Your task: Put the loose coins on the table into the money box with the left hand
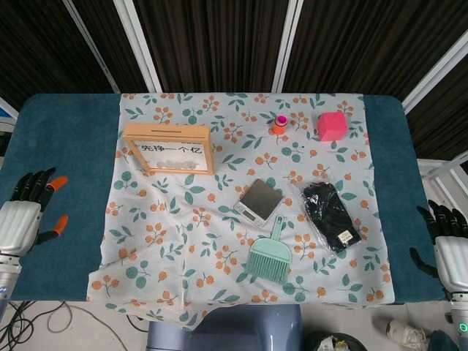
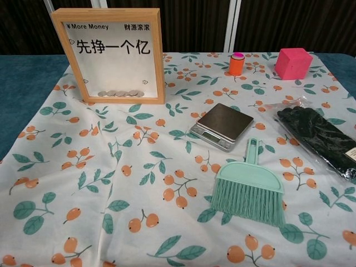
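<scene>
Money box (image 2: 108, 54) upright at far-left of floral cloth (image 1: 241, 219) on desk (image 1: 69, 131); coins (image 2: 118, 93) lie in a row along its bottom, behind the window; no loose coins visible on cloth in either view. Left robot hand (image 1: 20, 219) off cloth at desk's left edge, released, fingers apart, holding nothing; right robot hand (image 1: 447, 245) at right edge, likewise released. Judged: deposit step complete; next move, if any, needs a check for stray coins.
</scene>
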